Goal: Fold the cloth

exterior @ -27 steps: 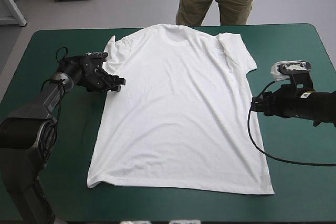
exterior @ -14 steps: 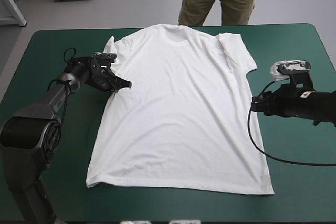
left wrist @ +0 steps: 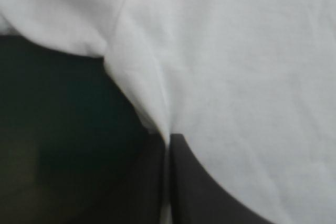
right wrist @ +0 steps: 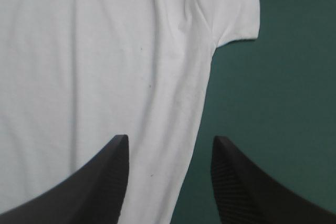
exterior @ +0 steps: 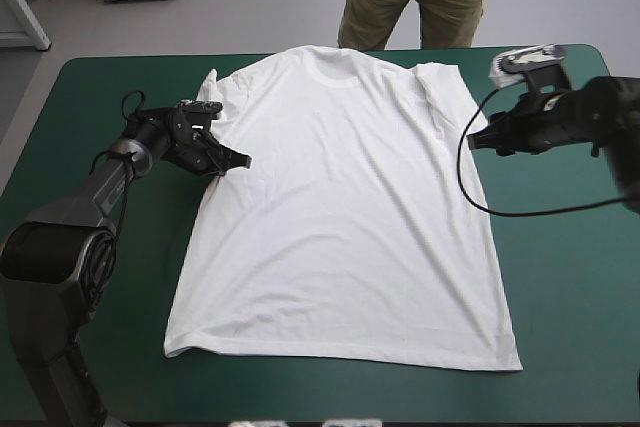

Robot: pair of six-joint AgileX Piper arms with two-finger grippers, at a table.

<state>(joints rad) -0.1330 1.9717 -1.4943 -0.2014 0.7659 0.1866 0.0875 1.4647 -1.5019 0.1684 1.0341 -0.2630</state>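
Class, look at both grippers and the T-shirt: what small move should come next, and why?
Probably the right gripper should lower and shut on the T-shirt at its side edge near the sleeve. It hangs open there, while the left gripper is shut on the matching spot.

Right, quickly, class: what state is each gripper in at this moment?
Left gripper: shut on the T-shirt, at its armpit edge.
Right gripper: open, holding nothing.
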